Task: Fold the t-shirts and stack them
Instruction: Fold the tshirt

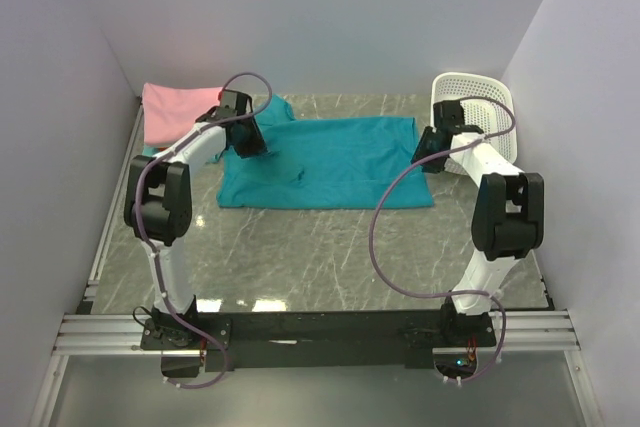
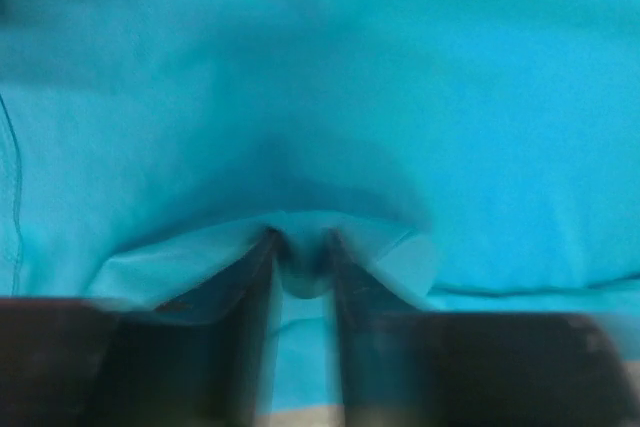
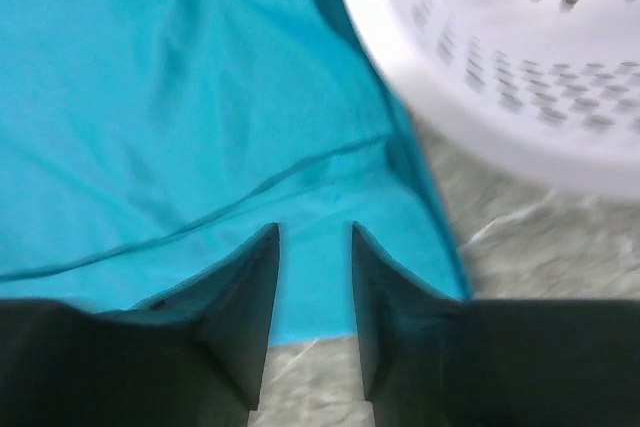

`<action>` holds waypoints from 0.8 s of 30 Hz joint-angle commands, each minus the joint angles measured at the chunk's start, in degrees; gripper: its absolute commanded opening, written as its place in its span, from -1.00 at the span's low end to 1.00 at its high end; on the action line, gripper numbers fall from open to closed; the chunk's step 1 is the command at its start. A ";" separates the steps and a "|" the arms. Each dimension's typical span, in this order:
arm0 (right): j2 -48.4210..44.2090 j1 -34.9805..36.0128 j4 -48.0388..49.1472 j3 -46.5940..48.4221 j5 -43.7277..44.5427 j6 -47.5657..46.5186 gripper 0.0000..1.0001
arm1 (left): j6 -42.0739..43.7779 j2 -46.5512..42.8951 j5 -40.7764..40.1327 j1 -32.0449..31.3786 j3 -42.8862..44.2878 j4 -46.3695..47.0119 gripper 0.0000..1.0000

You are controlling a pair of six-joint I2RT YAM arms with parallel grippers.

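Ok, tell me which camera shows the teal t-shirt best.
The top external view: nearly the whole teal t-shirt shows there, spread on the table, with its outline clear. The left wrist view shows only blurred, bunched cloth up close. The right wrist view shows one edge of it beside the white basket.

You have the middle t-shirt (image 1: 330,162) flat on the worktop (image 1: 300,257). The corner t-shirt (image 1: 175,112) lies behind it, far left. The basket (image 1: 480,97) sits far right, just beside its right edge. The left pincer (image 1: 250,142) is over its left part and the right pincer (image 1: 428,152) at its right edge.
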 commanded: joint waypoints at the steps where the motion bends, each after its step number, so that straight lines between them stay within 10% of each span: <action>1: 0.42 -0.20 -0.11 4.40 5.13 -0.89 -0.09 | 1.71 1.53 -0.76 0.88 5.18 -1.91 -0.19; 4: -0.36 -0.11 -0.46 4.59 4.79 -0.98 0.14 | 1.09 0.74 -3.22 1.06 6.77 -3.59 0.37; 5: -1.93 0.06 -0.11 3.10 3.57 -1.33 0.20 | 0.66 0.04 -3.22 1.06 5.73 -3.24 0.98; 10: -6.87 2.25 1.74 -1.56 1.27 -1.77 0.60 | -1.36 -6.64 -0.24 0.89 -0.33 0.88 0.99; 24: 3.76 10.43 5.16 -1.22 -2.86 -2.39 0.77 | -5.59 -1.11 8.29 -0.08 -9.65 7.03 0.99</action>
